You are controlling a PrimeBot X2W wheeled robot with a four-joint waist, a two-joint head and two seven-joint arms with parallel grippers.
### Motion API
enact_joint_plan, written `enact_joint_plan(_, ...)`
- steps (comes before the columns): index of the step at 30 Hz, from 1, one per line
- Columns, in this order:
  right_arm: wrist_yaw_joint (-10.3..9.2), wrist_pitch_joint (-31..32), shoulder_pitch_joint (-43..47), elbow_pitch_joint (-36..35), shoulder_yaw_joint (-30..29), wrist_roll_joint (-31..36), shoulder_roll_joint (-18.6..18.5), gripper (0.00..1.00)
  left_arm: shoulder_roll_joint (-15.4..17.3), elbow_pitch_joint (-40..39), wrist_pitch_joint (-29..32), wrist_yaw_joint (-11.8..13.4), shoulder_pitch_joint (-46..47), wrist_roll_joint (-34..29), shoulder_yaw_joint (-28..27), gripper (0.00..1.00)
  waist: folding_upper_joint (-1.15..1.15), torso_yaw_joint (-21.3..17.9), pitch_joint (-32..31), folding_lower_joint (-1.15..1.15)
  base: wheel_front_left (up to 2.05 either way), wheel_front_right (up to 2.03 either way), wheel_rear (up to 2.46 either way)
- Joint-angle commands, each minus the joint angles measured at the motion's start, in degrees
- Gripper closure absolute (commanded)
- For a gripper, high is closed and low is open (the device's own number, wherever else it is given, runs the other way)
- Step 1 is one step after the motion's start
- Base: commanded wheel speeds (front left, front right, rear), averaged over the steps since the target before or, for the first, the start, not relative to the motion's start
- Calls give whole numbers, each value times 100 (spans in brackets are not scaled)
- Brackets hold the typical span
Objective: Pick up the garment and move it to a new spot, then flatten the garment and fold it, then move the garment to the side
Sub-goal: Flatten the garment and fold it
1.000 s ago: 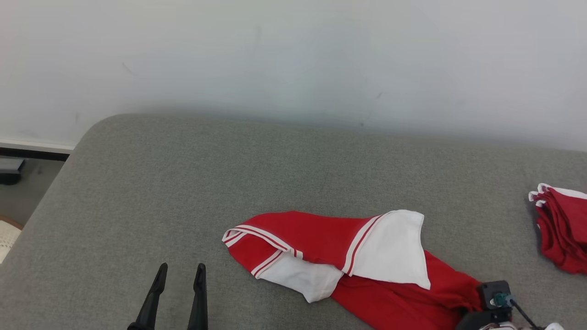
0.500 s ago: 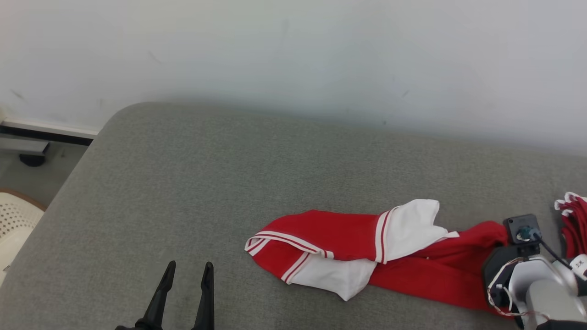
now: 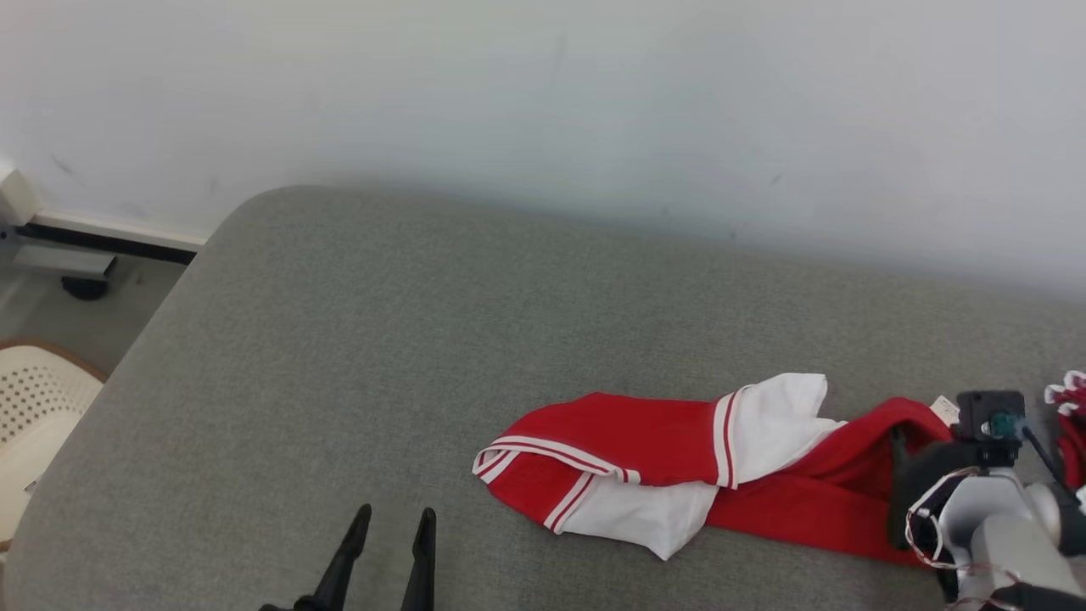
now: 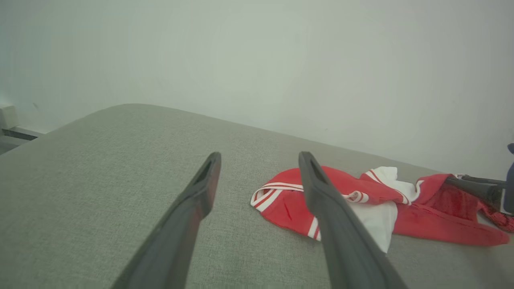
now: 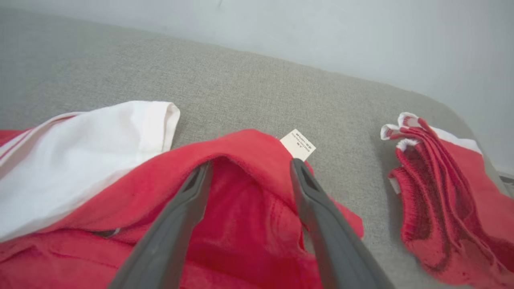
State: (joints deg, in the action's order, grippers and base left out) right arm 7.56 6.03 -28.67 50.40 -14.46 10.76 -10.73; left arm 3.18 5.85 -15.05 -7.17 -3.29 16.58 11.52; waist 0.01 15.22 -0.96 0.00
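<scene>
Far to the left a pale perforated seat (image 3: 34,399) stood off the edge of the grey cushion (image 3: 356,322); near its front edge the left gripper (image 3: 394,518) hovered over bare fabric, its fingers spread and holding nothing, just as they had been a moment before. Right of it the garment (image 3: 645,441) lay on the cushion, right of the middle, stretched into a long rumpled band, striped cuff to the left, white panel bunched in the middle, red cloth trailing right. At that red end the right gripper (image 5: 251,164) had only just let go; its fingers, pinched a moment earlier, now stood apart with the loose fold and a small white label (image 5: 298,144) at their tips. Further right a pile of red and white clothes (image 5: 441,180) sat well apart. To my eye the move to a new spot was done; flattening would come next, and the bunching would need both arms.
</scene>
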Motion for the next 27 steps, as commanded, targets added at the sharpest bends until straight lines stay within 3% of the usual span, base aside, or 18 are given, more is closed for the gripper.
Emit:
enact_joint_plan(1, -17, -92, 199, -165, -72, -269, 164, 0, 9, 87, -13, -28, -31, 98, 66, 0, -1, -139, -121, 0, 0, 0, 0)
enact_joint_plan(7, -17, -419, 1085, -1530, -253, -1080, 600, 0, -14, 420, 197, -27, -215, 667, 293, 0, -1, -602, -336, 0, 0, 0, 0)
enact_joint_plan(15, -16, -609, 2662, -3802, 282, -1420, 785, 0, -25, 979, 325, 39, -242, 1208, 697, 0, -1, -1338, -490, 0, 0, 0, 0)
enact_joint_plan(20, -16, -572, 3279, -4287, 731, -1853, 784, 0, -29, 1451, 411, 508, 75, 1516, 769, 0, -1, -1754, -455, 0, 0, 0, 0)
enact_joint_plan(27, -16, -435, 3434, -4562, 1012, -1997, 784, 0, -25, 2152, 715, 1088, 583, 1858, 741, 0, -1, -2146, -341, 0, 0, 0, 0)
